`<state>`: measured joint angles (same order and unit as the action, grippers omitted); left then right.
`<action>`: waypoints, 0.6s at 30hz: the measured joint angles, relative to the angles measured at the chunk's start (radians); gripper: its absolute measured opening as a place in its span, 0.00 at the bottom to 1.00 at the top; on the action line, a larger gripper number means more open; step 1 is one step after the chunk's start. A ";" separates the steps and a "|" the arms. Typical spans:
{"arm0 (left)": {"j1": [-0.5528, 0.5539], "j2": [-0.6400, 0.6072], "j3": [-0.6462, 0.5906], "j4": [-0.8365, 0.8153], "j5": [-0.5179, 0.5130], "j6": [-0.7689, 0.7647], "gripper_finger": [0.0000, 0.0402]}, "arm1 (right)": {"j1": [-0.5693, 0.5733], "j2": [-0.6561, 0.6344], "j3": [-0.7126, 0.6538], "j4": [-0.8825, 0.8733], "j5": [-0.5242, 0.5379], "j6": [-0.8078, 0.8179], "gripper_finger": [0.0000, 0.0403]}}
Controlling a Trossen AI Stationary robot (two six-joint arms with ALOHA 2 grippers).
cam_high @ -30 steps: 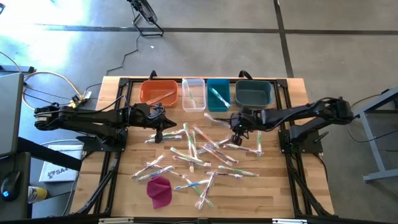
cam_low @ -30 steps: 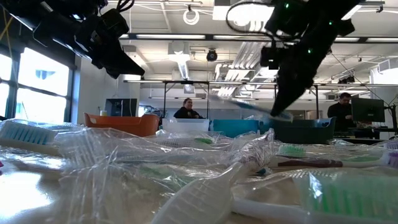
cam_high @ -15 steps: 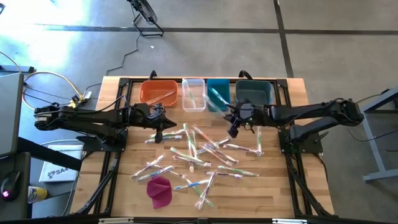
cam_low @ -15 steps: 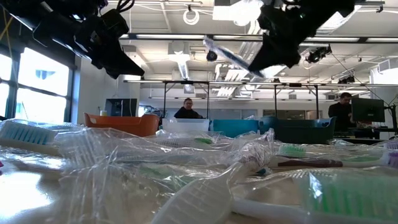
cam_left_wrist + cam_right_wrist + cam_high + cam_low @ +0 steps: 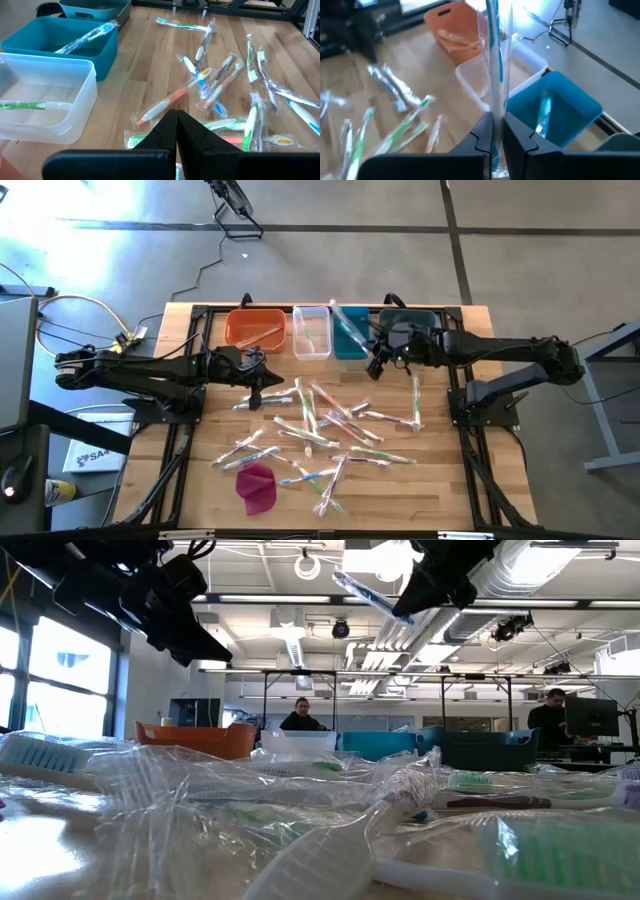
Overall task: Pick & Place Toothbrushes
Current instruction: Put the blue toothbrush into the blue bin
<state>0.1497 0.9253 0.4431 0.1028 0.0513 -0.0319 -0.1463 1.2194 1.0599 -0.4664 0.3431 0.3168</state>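
Four bins are standing in a row along the far edge of the table (image 5: 470,480): an orange bin (image 5: 255,329), a clear bin (image 5: 311,332), a teal bin (image 5: 349,332) and a dark blue-grey bin (image 5: 408,330). One blue-handled toothbrush (image 5: 349,327) in a clear wrapper is being carried by the right tool (image 5: 377,366), whose fingers are clamped together on the head end. In the right wrist view the brush (image 5: 493,55) is standing straight out past the fingers, over the teal bin (image 5: 555,107), where another blue brush is already lying. The colour match suggests sorting by handle colour, so the held brush is probably being lined up over that bin for release. The high carry, seen against the ceiling in the low view (image 5: 372,597), is likely keeping the wrapper clear of the bin rims.

The left tool (image 5: 255,392) is hanging well above the table at the far-left side of the pile, fingers pressed together and nothing between them, as the left wrist view (image 5: 176,118) is showing; it appears to be waiting.

Many wrapped toothbrushes (image 5: 320,420) are lying scattered and overlapping mid-table, so most of the task is judged outstanding. A green brush is resting in the clear bin (image 5: 47,95). A magenta cloth (image 5: 257,485) is lying near the front edge, apart from the brushes.
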 joint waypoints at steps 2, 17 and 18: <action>0.000 0.000 0.000 0.000 0.000 0.000 0.00 | -0.030 0.006 0.004 -0.002 -0.017 0.001 0.03; 0.000 0.000 0.000 0.000 0.000 -0.002 0.00 | -0.265 0.189 0.004 -0.051 -0.222 0.046 0.03; 0.000 0.000 0.000 0.000 0.000 -0.002 0.00 | -0.274 0.205 0.004 -0.053 -0.224 0.046 0.03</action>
<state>0.1499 0.9253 0.4431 0.1031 0.0513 -0.0334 -0.4199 1.4242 1.0637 -0.5192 0.1189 0.3630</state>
